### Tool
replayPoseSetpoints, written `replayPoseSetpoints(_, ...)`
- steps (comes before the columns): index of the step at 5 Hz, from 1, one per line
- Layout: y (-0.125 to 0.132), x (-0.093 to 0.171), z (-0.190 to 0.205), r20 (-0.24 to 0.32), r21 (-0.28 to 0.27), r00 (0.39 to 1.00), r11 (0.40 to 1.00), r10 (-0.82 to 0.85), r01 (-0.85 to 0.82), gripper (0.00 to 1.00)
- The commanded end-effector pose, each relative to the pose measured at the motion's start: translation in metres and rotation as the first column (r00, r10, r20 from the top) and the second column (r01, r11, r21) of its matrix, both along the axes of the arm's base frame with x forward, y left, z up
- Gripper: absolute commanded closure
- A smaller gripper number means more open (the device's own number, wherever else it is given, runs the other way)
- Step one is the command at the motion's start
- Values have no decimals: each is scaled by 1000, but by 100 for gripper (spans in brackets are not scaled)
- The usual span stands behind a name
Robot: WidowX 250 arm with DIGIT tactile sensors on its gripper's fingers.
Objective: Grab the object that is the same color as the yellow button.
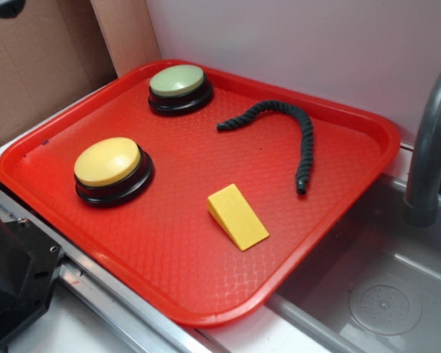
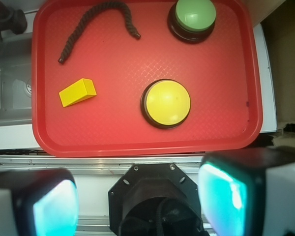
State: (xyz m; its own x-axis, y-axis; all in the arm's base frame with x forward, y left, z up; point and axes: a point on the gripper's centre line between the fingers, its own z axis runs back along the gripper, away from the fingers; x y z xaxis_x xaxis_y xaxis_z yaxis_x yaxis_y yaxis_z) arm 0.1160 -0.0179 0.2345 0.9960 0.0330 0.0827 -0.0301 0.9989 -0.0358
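A small yellow wedge block, the object (image 1: 237,216) (image 2: 77,92), lies on the red tray (image 1: 169,250) (image 2: 137,132) toward its sink side. The yellow button (image 1: 108,163) (image 2: 166,103), a round dome on a black base, sits near the tray's near-left part in the exterior view. My gripper (image 2: 137,201) is high above the robot base, off the tray's near edge, open with nothing between its teal pads (image 2: 221,196). In the exterior view the gripper itself does not show.
A pale green dome button (image 1: 178,84) (image 2: 193,15) stands at the tray's far corner. A dark twisted rope (image 1: 290,136) (image 2: 96,22) curves across the tray. A grey sink (image 1: 382,294) with a faucet (image 1: 430,147) adjoins the tray. Cardboard (image 1: 37,59) stands behind.
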Motion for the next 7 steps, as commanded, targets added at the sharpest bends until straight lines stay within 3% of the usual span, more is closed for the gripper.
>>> replayPoseSetpoints(1, 0, 0, 0, 0, 0, 1000, 1000, 0, 0, 0)
replayPoseSetpoints(2, -10, 10, -11, -23, -34, 998, 998, 60, -61, 0)
replayPoseSetpoints(4, -38, 36, -44, -28, -44, 945, 944, 325, -326, 0)
replayPoseSetpoints(5, -51, 50, -60, -5, -56, 876, 875, 482, -482, 0)
replayPoseSetpoints(6, -61, 64, -83, -8, -93, 764, 760, 645, -643, 0)
replayPoseSetpoints(7, -68, 78, -106, -42, -103, 685, 679, 727, -727, 0)
